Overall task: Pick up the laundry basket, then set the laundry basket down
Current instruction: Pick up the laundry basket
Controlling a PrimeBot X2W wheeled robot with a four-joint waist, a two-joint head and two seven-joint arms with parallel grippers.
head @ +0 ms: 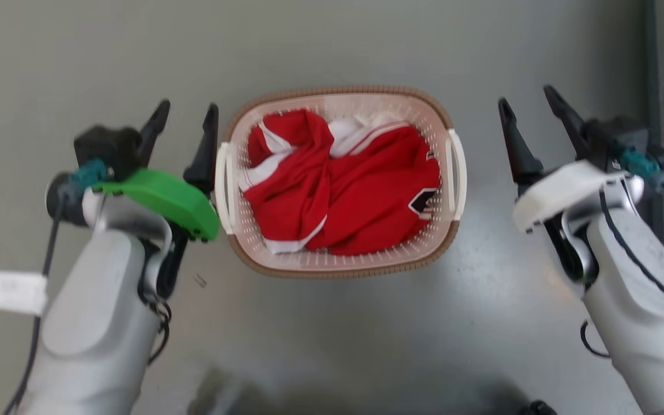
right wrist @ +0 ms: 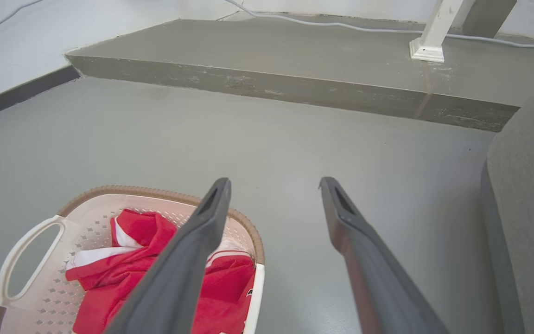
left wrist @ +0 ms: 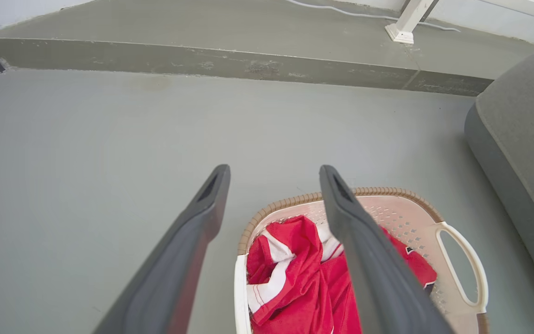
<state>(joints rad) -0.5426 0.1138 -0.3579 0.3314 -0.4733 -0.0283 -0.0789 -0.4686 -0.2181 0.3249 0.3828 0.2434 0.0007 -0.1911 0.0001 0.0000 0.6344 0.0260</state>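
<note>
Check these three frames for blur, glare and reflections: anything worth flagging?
Head view: soft throughout, pale sheen on the floor right of the laundry basket. Left wrist view: sharp, evenly lit, no glare. Right wrist view: sharp; the white post reflects faintly in the step.
</note>
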